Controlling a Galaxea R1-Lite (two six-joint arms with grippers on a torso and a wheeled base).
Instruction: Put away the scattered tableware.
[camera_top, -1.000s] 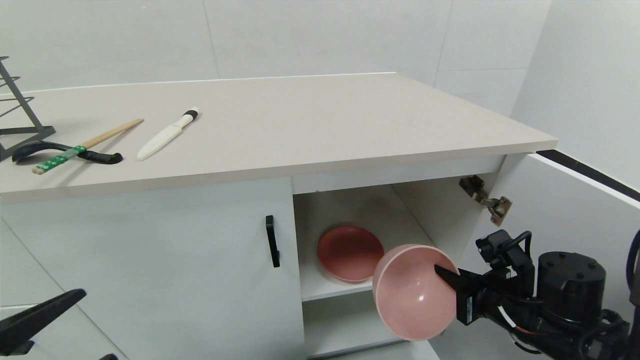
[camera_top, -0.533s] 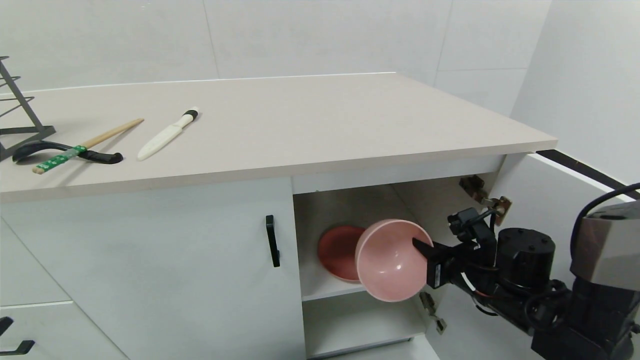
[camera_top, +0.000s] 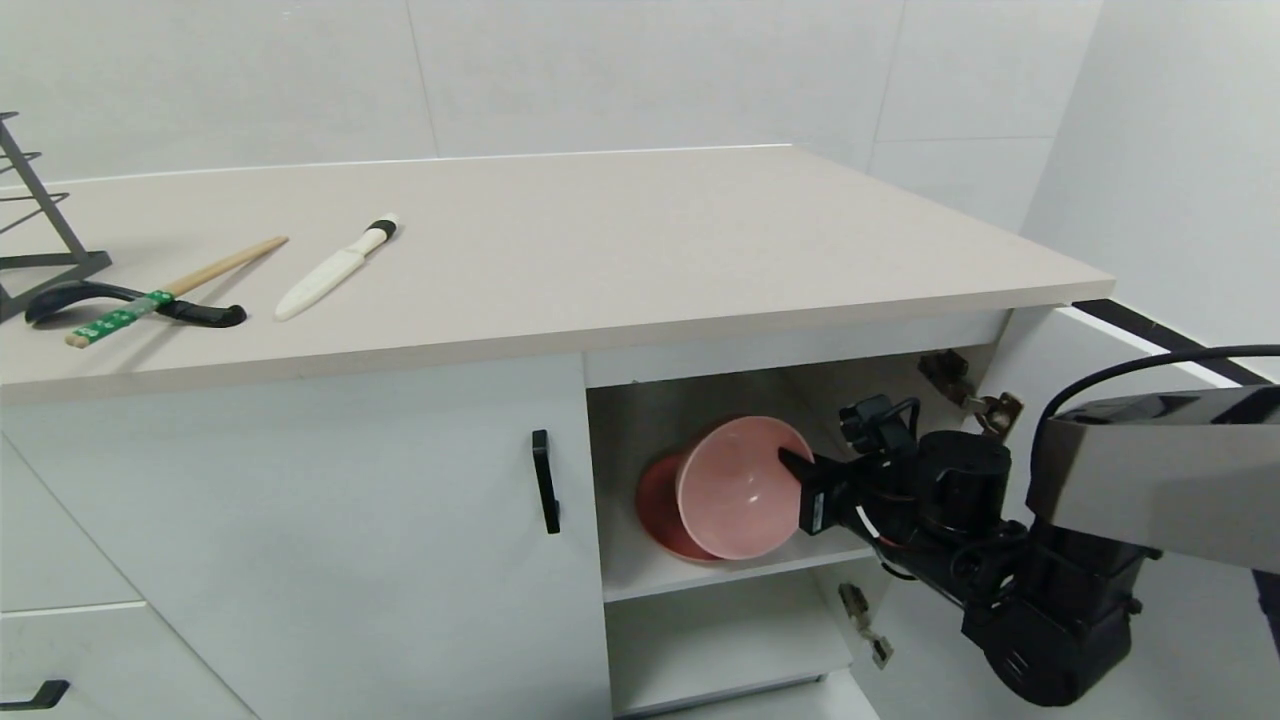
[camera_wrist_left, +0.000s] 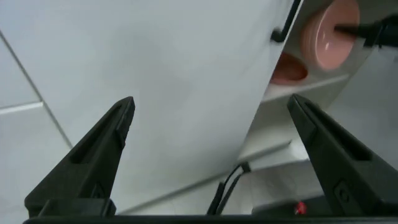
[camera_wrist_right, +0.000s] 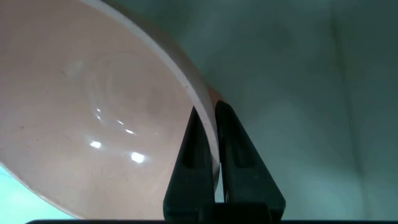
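A pale counter (camera_top: 620, 240) runs along a white tiled wall. On its left part lie a white knife (camera_top: 335, 268), a wooden stick (camera_top: 175, 288) and a black spoon (camera_top: 130, 300) beside a wire rack (camera_top: 35, 215), all yet to be put away. Below, the cupboard's right door (camera_top: 1100, 400) stands swung wide, and that is what lets the right arm come in from the side. The right gripper (camera_top: 792, 468) pinches the rim of a pink bowl (camera_top: 735, 490), which is tipped on edge with its hollow facing outward, at the mouth of the upper shelf (camera_top: 700, 580) and just in front of a red plate (camera_top: 658, 512). Whether bowl and plate touch cannot be told. A rim pinch likely leaves the bowl's base free to go down onto the plate, so it would need levelling first. Room is tight: the counter's underside lies close above, the closed door (camera_top: 300, 520) borders the opening on one side and a hinge (camera_top: 985, 408) sits near the wrist. In the left wrist view, the left gripper (camera_wrist_left: 211, 102) hangs empty with jaws spread wide before the closed door, well apart from the bowl. In the right wrist view, both fingertips clamp the bowl's thin rim, one inside and one outside.
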